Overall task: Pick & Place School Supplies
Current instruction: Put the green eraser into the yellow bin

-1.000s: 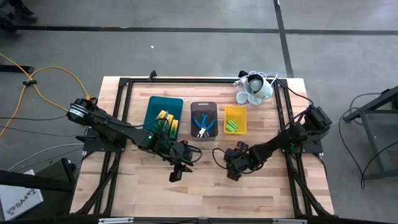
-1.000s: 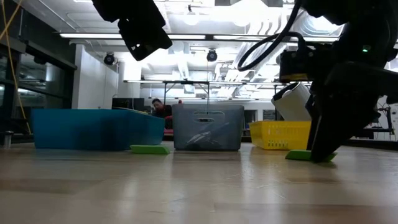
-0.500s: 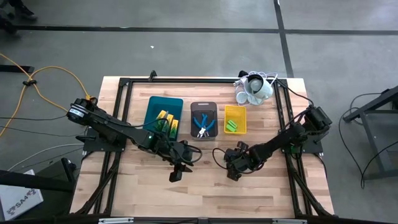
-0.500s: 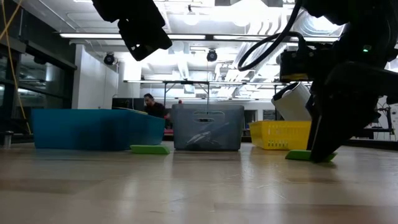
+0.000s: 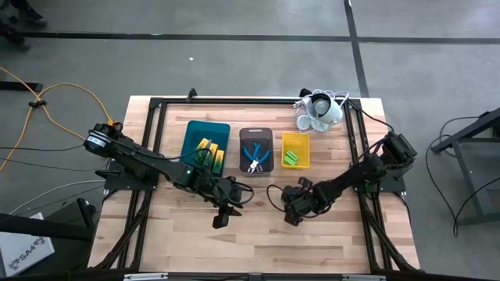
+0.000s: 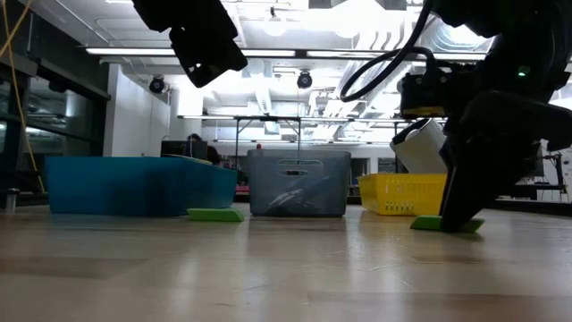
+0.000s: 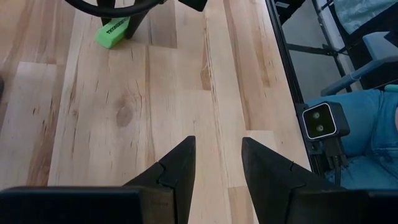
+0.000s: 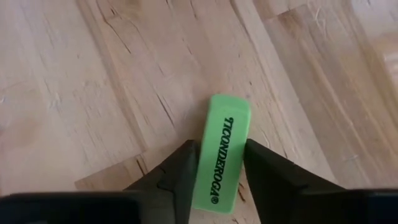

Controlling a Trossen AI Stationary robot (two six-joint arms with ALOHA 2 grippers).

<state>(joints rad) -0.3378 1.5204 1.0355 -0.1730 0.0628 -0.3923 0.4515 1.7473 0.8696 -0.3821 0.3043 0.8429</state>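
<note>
Right gripper [image 8: 217, 163] reached down to the wooden table [image 5: 258, 242], fingers pressed against both sides of a green Ticonderoga eraser [image 8: 222, 151] lying flat. Left gripper [image 7: 217, 163] hung above bare boards, half-spread, holding nothing.

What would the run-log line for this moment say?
right hand: down at table, fingers either side of green eraser | left hand: open, empty, above bare wood | second green eraser: before teal tray
</note>
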